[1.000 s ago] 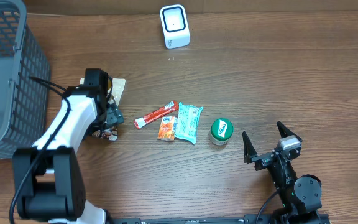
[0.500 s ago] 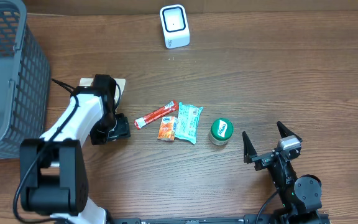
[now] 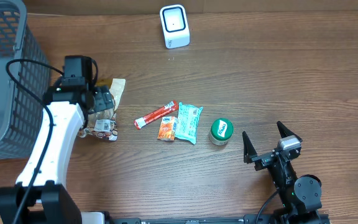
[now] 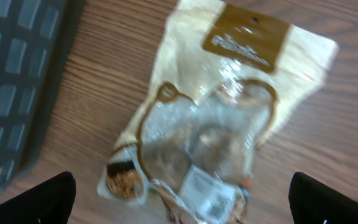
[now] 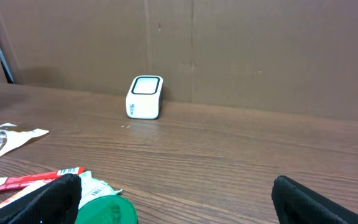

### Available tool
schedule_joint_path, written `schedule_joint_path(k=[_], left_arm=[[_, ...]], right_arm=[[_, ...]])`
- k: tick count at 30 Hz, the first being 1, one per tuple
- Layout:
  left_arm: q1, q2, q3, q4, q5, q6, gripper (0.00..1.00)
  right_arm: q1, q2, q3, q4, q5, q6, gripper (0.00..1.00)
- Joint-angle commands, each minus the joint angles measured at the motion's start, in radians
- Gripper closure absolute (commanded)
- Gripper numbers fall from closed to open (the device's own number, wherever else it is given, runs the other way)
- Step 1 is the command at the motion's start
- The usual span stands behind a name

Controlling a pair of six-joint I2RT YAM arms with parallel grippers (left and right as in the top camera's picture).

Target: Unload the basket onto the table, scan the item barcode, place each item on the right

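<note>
A clear snack bag [image 4: 229, 118] with a brown header lies flat on the wooden table, a white printed label [image 4: 207, 190] near its lower end. My left gripper [image 4: 182, 208] hovers over it, open, with one fingertip on each side and nothing between them. In the overhead view the left gripper [image 3: 103, 107] covers the middle of the bag [image 3: 117, 87]. The white scanner [image 3: 174, 26] stands at the back of the table, also in the right wrist view [image 5: 145, 96]. My right gripper [image 3: 270, 144] rests open near the front right edge, holding nothing.
A grey mesh basket [image 3: 5, 74] stands at the left, close to the left arm. In a row mid-table lie a red stick pack [image 3: 156, 114], an orange packet [image 3: 167, 128], a teal packet [image 3: 189, 122] and a green-lidded tub [image 3: 221, 130].
The left gripper rose over the bag and drew back slightly toward the basket, its jaws still wide open. The bag stays on the table. The right arm has not moved.
</note>
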Motion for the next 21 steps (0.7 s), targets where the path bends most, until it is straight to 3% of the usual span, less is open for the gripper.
schedule_joint_path(k=[1, 5, 8, 12, 14, 21], left_arm=[[0.046, 0.086, 0.005, 0.029, 0.036, 0.056, 0.00], [0.057, 0.182, 0.004, 0.034, 0.174, 0.183, 0.00], [0.055, 0.253, 0.004, 0.014, 0.208, 0.195, 0.00], [0.042, 0.307, 0.005, -0.037, 0.259, 0.195, 0.21], [0.032, 0.306, 0.005, -0.051, 0.290, 0.195, 0.24], [0.014, 0.293, 0.007, -0.043, 0.306, 0.208, 0.21]], right_arm=[[0.000, -0.007, -0.011, 0.002, -0.001, -0.004, 0.00], [0.000, -0.007, -0.011, 0.002, -0.001, -0.004, 0.00], [0.000, -0.007, -0.011, 0.002, -0.001, -0.004, 0.00], [0.000, -0.007, -0.011, 0.002, -0.001, -0.004, 0.00], [0.000, -0.007, -0.011, 0.002, -0.001, -0.004, 0.00], [0.000, -0.007, -0.011, 0.002, -0.001, -0.004, 0.00]])
